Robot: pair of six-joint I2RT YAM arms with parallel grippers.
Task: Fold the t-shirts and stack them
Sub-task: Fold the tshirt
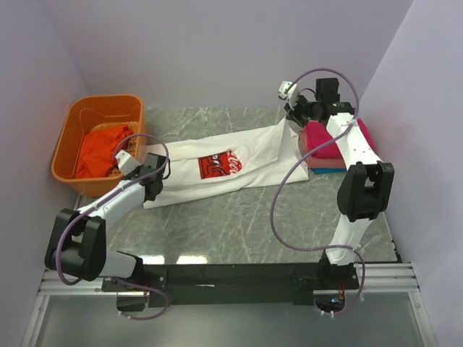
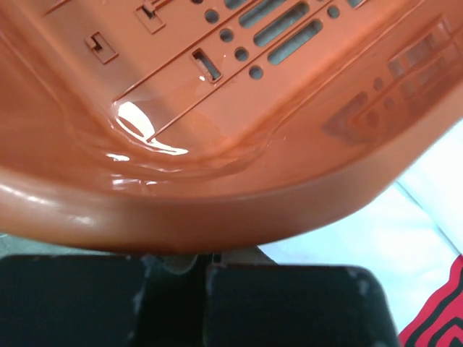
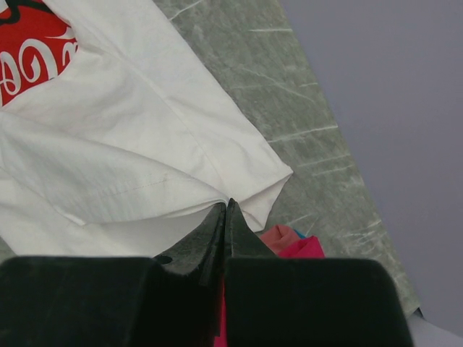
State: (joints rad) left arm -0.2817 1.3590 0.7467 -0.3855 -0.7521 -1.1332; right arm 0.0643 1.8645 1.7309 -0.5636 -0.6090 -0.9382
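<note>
White t-shirt [image 1: 253, 155] with red print lies stretched across counter [image 1: 217, 231], left end effector [image 2: 199, 264] clamped on its end beside orange basket [image 1: 69, 137], right end effector [image 3: 226, 206] pinching its corner beside folded magenta t-shirt [image 1: 322, 137].

White cloth t-shirt [image 1: 257, 163] with a red rectangular print, drawn out long across the grey marbled tabletop [image 1: 217, 224].
It lies print-up, slanting from near left to far right. A crumpled orange-red t-shirt [image 1: 98, 150] sits inside the orange plastic basket [image 1: 72, 123]. At the right, a folded magenta t-shirt [image 1: 320, 134] tops a pink t-shirt [image 1: 322, 153] and a blue t-shirt [image 1: 330, 170].
</note>
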